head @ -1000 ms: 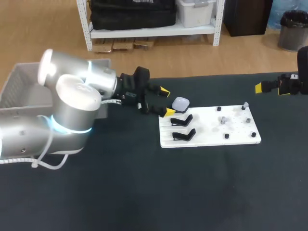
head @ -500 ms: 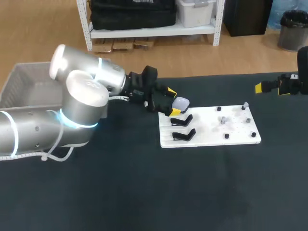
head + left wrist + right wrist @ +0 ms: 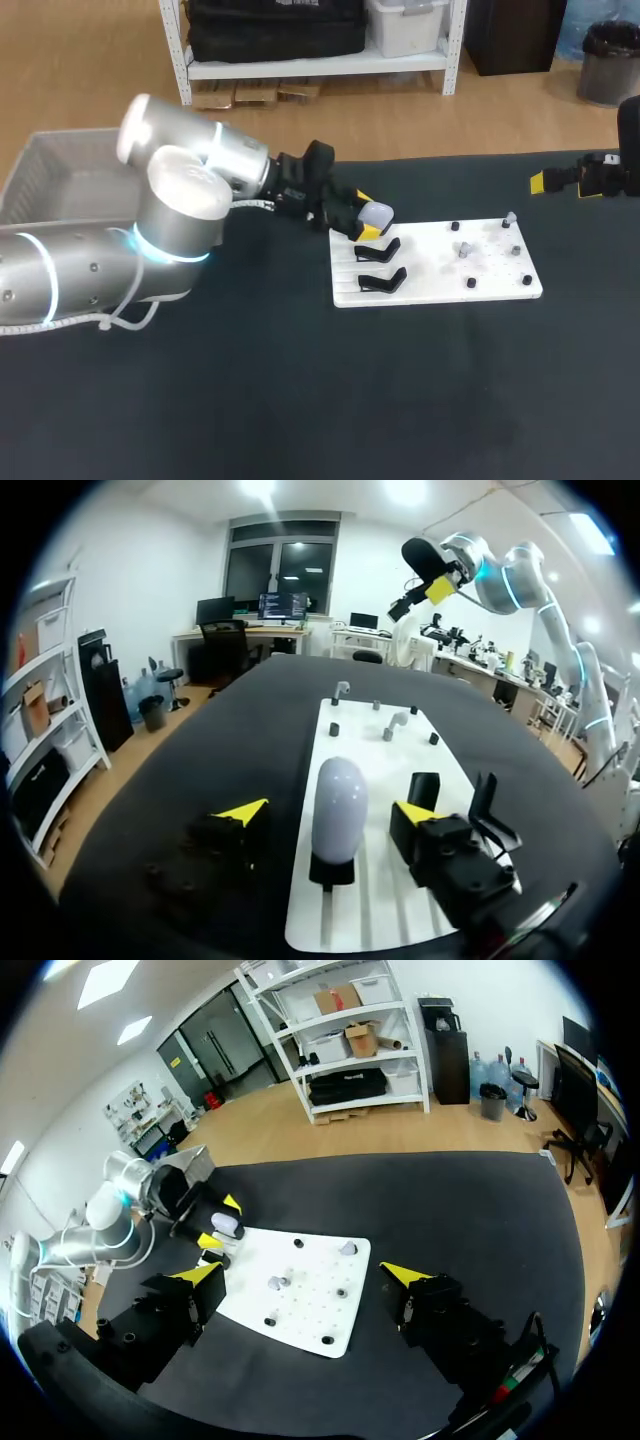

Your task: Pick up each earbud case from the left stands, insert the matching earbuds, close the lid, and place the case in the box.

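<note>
Pale lavender and glossy, the earbud case [image 3: 377, 213] is a smooth rounded pebble with its lid shut, sitting just right of centre in the upper half of the head view. It rests on the rearmost of the black stands [image 3: 381, 250] at the left end of a white board [image 3: 440, 283]. In the left wrist view the case [image 3: 340, 798] stands upright on a small black cradle. It looks egg-shaped, with a soft sheen and no seam that I can make out.

The left gripper [image 3: 366, 213] comes in from the left of the frame, and its yellow tips sit on either side of the case. The left wrist view shows its fingers spread wide, with a clear strip of white board between each tip and the case, so neither finger touches it.

Two more black stands on the board hold nothing. Toward the board's right end, two small pale earbuds [image 3: 464, 248] sit among dark pegs.

The right gripper [image 3: 300, 1273] hangs at the far right edge of the head view, well apart from the board. Its fingers are spread wide and hold nothing.

A grey mesh box [image 3: 50, 180] sits at the upper left, behind the left arm. The table [image 3: 300, 400] is covered in dark cloth.
</note>
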Robot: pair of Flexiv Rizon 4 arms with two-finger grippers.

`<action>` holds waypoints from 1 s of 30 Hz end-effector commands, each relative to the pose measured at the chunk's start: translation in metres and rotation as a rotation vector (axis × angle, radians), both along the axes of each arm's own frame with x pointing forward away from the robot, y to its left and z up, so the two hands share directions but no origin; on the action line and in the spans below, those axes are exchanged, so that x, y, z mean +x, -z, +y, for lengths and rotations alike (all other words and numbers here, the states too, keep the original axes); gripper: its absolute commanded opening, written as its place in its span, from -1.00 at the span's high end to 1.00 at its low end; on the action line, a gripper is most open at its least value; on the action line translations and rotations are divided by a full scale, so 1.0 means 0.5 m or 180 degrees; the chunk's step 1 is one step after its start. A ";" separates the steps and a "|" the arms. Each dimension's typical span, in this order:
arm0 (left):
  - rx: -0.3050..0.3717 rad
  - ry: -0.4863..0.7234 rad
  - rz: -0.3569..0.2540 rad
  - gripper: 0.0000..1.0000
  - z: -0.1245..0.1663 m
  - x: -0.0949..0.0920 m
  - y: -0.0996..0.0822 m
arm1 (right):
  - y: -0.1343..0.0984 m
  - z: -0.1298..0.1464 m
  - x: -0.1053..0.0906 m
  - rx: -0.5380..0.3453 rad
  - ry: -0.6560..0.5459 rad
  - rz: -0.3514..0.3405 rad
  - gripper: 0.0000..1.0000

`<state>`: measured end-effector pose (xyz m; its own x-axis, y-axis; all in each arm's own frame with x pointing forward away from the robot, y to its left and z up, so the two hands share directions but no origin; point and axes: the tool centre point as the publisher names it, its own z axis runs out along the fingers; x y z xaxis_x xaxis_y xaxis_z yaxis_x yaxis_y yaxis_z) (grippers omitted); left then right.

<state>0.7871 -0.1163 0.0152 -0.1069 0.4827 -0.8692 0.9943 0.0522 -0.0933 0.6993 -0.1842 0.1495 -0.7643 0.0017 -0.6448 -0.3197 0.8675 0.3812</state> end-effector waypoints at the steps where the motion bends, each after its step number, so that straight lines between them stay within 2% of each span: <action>1: 0.0005 0.0020 0.0026 -0.49 -0.004 0.008 0.004 | 0.000 -0.001 0.002 0.0004 -0.0007 0.0004 -1.00; 4: -0.0007 0.0016 0.0030 -0.38 -0.004 0.008 0.005 | 0.000 -0.001 0.002 0.0004 -0.0007 0.0004 -1.00; 9: -0.0015 0.0021 0.0034 0.00 -0.005 0.008 0.007 | 0.000 -0.001 0.002 0.0004 -0.0007 0.0004 -1.00; 17: -0.0019 0.0062 0.0047 0.21 -0.009 0.006 0.010 | 0.000 -0.001 0.002 0.0004 -0.0007 0.0004 -1.00; 20: -0.0021 0.0070 0.0046 0.48 -0.009 0.005 0.010 | 0.000 -0.001 0.002 0.0004 -0.0007 0.0004 -1.00; 23: -0.0026 0.0072 0.0043 0.85 -0.008 0.004 0.008 | 0.000 -0.001 0.002 0.0004 -0.0007 0.0004 -1.00; 25: -0.0036 0.0075 0.0041 1.00 -0.007 0.003 0.008 | 0.000 -0.001 0.002 0.0004 -0.0007 0.0004 -1.00; 30: -0.0059 0.0091 0.0034 1.00 -0.006 -0.002 0.004 | 0.000 -0.001 0.002 0.0004 -0.0007 0.0004 -1.00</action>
